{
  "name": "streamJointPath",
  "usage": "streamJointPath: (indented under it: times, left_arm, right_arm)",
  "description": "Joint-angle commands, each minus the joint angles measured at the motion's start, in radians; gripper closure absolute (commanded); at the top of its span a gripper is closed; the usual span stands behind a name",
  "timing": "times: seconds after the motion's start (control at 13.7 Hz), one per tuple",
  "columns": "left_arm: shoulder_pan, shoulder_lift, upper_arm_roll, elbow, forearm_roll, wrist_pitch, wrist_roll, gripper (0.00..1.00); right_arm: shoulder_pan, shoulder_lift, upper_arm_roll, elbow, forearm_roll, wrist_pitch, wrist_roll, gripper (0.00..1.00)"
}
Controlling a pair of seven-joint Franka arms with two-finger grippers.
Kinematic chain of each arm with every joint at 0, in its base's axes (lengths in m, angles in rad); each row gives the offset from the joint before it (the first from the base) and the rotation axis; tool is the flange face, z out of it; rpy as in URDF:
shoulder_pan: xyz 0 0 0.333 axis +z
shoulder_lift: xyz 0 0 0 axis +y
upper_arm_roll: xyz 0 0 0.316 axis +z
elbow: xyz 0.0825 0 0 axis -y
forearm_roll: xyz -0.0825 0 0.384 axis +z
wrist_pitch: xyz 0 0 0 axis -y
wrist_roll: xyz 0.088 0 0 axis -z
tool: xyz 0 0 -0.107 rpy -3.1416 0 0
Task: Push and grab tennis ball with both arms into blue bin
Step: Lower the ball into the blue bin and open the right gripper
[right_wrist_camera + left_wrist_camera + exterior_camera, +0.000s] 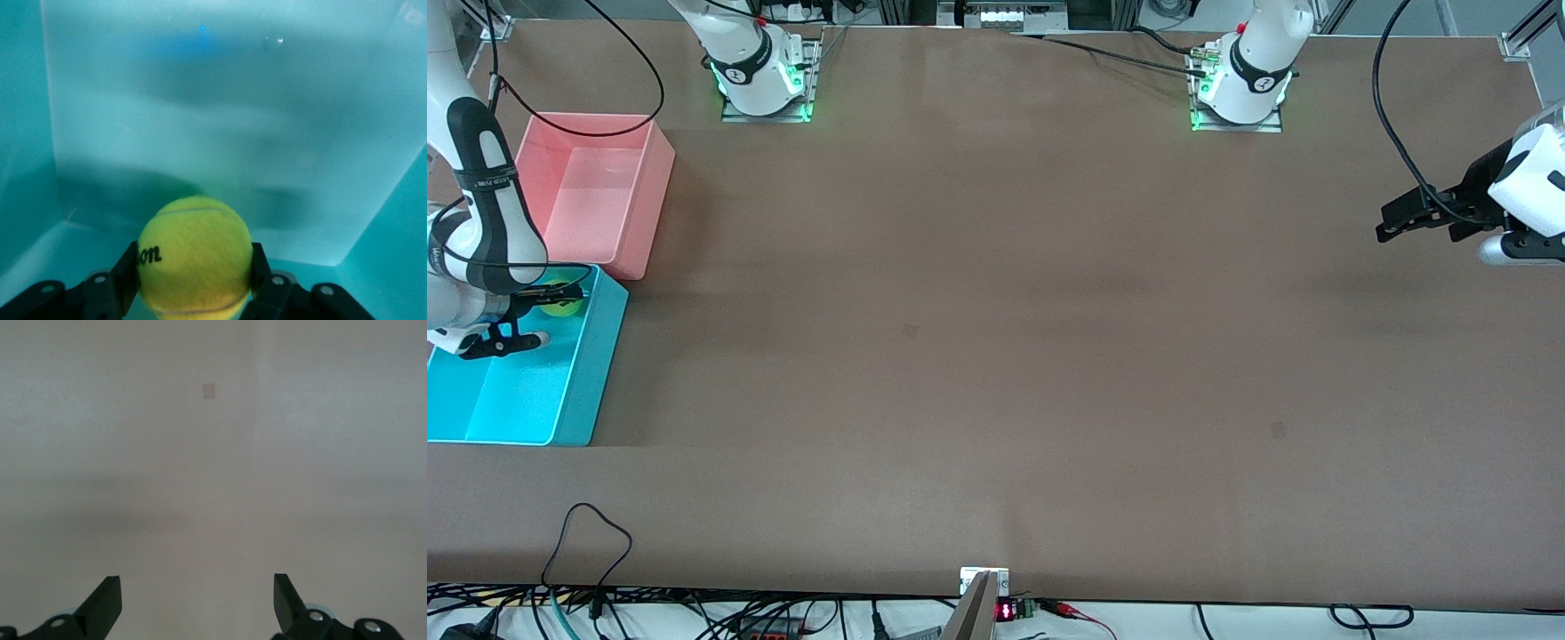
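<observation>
My right gripper (560, 298) is shut on the yellow-green tennis ball (563, 302) and holds it down inside the blue bin (596, 364) at the right arm's end of the table. In the right wrist view the ball (195, 257) with dark lettering sits clamped between the black fingers (127, 270), with the bin's turquoise floor (220, 120) below it. My left gripper (1392, 222) is open and empty above bare table at the left arm's end; its two fingers (107, 603) stand wide apart in the left wrist view.
A pink bin (596, 191) stands empty right beside the blue bin, farther from the front camera. Black cables hang over the pink bin and along the table's near edge. The brown table (996, 311) fills the middle.
</observation>
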Motion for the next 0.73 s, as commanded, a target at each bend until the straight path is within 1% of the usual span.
streamJointPath:
  times: [0.0, 0.22, 0.37, 0.51, 0.66]
  left_arm:
    - [0.003, -0.019, -0.006, -0.016, 0.023, 0.012, 0.014, 0.0]
    - [0.004, -0.018, -0.006, -0.016, 0.023, 0.01, 0.014, 0.0]
    - [0.004, -0.019, -0.006, -0.014, 0.023, 0.009, 0.014, 0.0]
    - [0.003, -0.018, -0.006, -0.011, 0.023, 0.01, 0.016, 0.0]
    - [0.0, -0.018, -0.008, -0.01, 0.024, 0.01, 0.016, 0.0]
  right_arm:
    - [-0.006, 0.008, 0.001, 0.015, -0.005, 0.002, -0.016, 0.0]
    - [0.0, -0.009, 0.002, 0.048, -0.001, -0.001, -0.014, 0.0]
    - [0.014, -0.053, 0.015, 0.069, 0.007, -0.013, -0.013, 0.0]
    - [0.023, -0.122, 0.051, 0.084, 0.04, -0.043, -0.013, 0.0]
    - [0.041, -0.208, 0.091, 0.089, 0.07, -0.103, -0.011, 0.0]
